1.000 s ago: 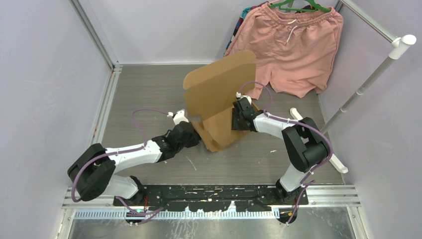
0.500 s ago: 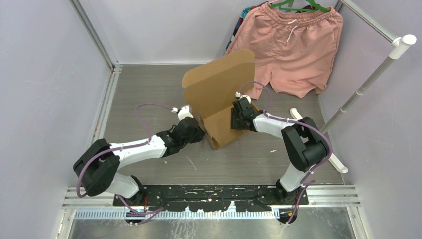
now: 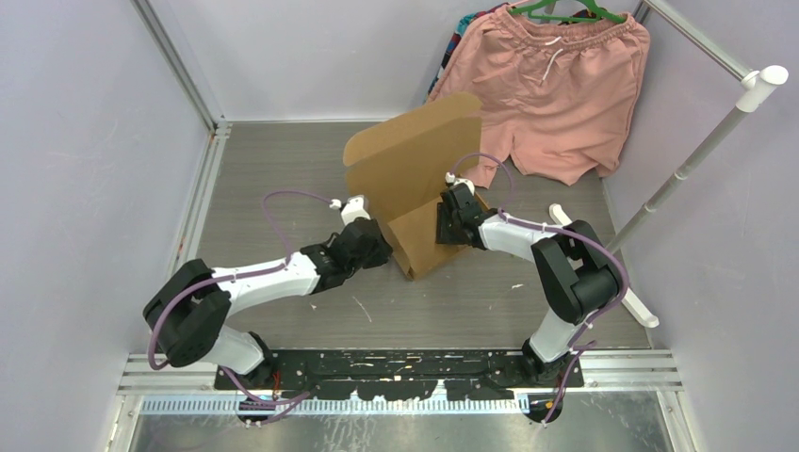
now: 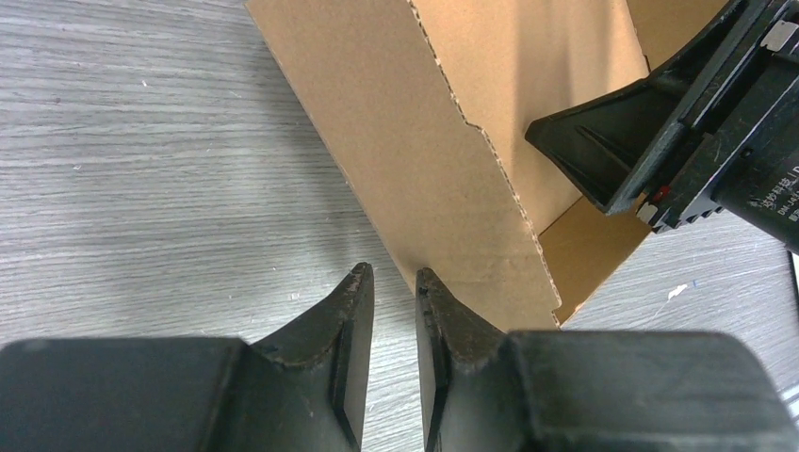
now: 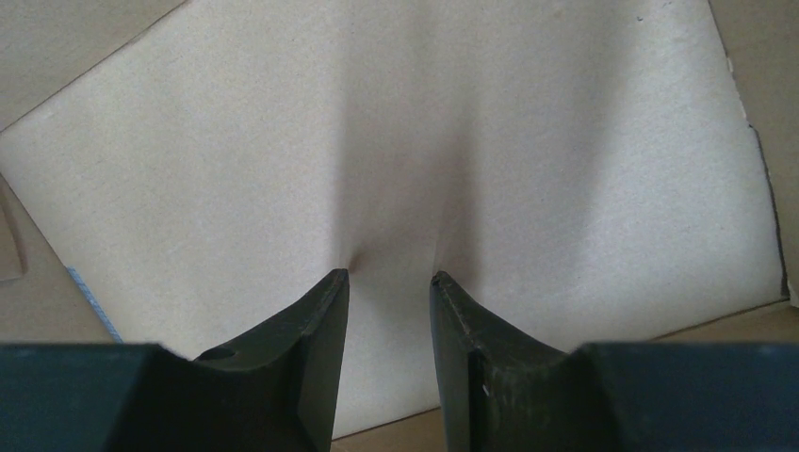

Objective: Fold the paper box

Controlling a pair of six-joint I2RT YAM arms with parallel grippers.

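The paper box (image 3: 415,169) is brown corrugated cardboard, standing partly folded in the middle of the table with a large flap raised toward the back. My left gripper (image 3: 382,247) sits low at the box's near left wall. In the left wrist view its jaws (image 4: 393,275) are open by a narrow gap with only the floor between them, and the cardboard wall (image 4: 424,141) rises just beyond the right fingertip. My right gripper (image 3: 443,226) is open, and its fingertips (image 5: 334,282) press against a pale inner panel (image 5: 377,141) with nothing between them.
Pink shorts (image 3: 556,94) hang on a green hanger at the back right. A white rack pole (image 3: 697,151) slants along the right side, its foot (image 3: 603,273) on the floor beside the right arm. Metal frame rails (image 3: 203,198) line the left edge.
My left gripper moved right and farther in, up against the box's near wall, and its jaws parted from shut. The near flap now stands closer to the box. The right arm stayed put.
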